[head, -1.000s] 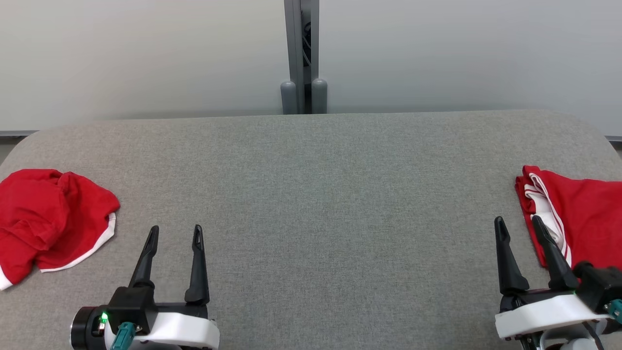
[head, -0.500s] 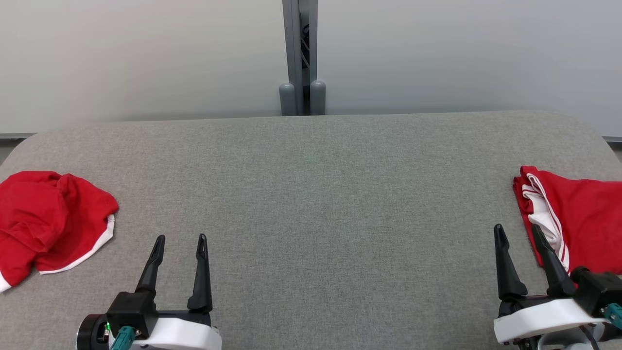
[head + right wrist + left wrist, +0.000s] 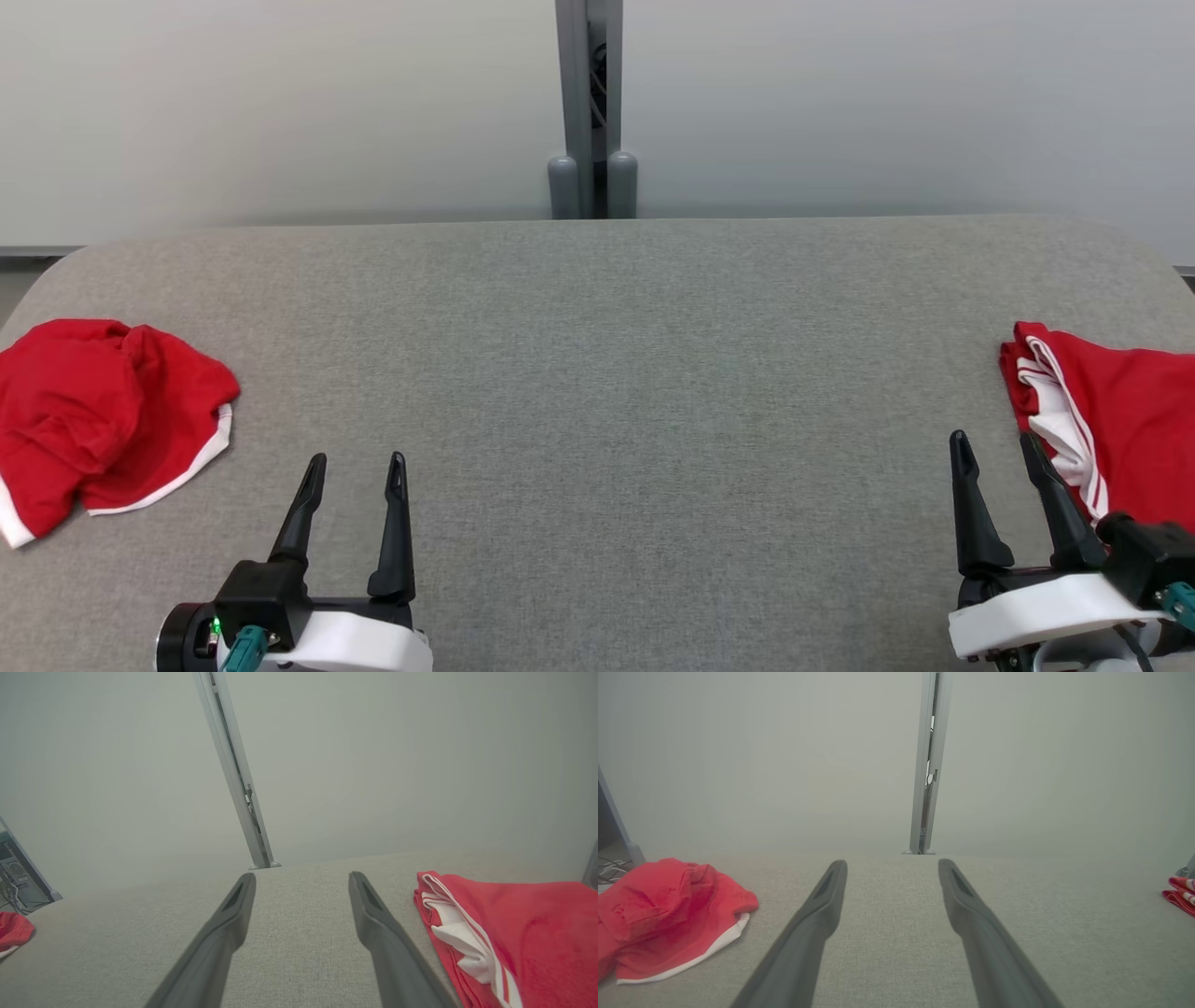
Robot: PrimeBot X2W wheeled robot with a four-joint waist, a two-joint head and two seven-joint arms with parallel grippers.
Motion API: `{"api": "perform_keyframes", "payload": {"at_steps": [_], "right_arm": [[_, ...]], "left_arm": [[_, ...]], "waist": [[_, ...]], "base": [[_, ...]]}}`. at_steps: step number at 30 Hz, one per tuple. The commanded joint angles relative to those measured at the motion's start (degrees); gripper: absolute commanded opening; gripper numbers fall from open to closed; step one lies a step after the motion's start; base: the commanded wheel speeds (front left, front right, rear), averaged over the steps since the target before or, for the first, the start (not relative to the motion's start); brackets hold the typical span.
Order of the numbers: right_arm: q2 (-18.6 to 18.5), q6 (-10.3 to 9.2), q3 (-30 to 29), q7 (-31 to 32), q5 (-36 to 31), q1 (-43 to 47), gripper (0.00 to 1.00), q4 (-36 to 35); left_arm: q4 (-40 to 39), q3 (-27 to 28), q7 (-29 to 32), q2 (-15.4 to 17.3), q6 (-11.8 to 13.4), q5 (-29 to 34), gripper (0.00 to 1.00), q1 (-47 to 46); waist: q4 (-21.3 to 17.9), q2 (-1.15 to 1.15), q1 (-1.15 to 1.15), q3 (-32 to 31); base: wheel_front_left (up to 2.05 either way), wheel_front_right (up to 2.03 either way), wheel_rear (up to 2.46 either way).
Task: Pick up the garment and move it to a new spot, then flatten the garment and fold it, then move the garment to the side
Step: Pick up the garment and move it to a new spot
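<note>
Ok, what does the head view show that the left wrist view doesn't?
Head view: the right hand, open, beside the white-striped edge of the folded red garment. Left wrist view: some cables past the left end of the table. Both: the crumpled red garment, the table, the open left hand, the grey post, and at least a sliver of the folded red garment.

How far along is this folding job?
Done, apparently: a folded red garment lies at the right side of the table. In hand: nothing; left hand and right hand are open, empty. Left: the crumpled red garment on the left, not yet picked up, flattened or folded.
</note>
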Motion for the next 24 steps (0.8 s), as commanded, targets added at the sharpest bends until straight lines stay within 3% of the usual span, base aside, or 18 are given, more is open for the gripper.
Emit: {"api": "perform_keyframes", "payload": {"at_steps": [1,5,24], "right_arm": [[-0.1,0.03,0.0,-0.1,0.5,-0.1,1.00,-0.3],[-0.2,0.03,0.6,-0.1,1.0,0.1,1.00,-0.6],[-0.3,0.03,6.9,-0.1,3.6,0.7,1.00,-0.5]], "left_arm": [[0.2,0.0,-0.2,0.2,-0.3,0.1,1.00,-0.6],[0.2,-0.3,-0.2,0.2,-0.3,0.3,1.00,-1.7],[0.3,2.7,-0.2,0.2,-1.2,2.1,1.00,0.9]], "waist": [[1.0,0.00,0.00,0.3],[3.5,0.00,0.00,1.1],[23.5,0.00,0.00,0.1]], "base": [[0.00,0.00,0.00],[0.00,0.00,0.00],[0.00,0.00,0.00]]}}
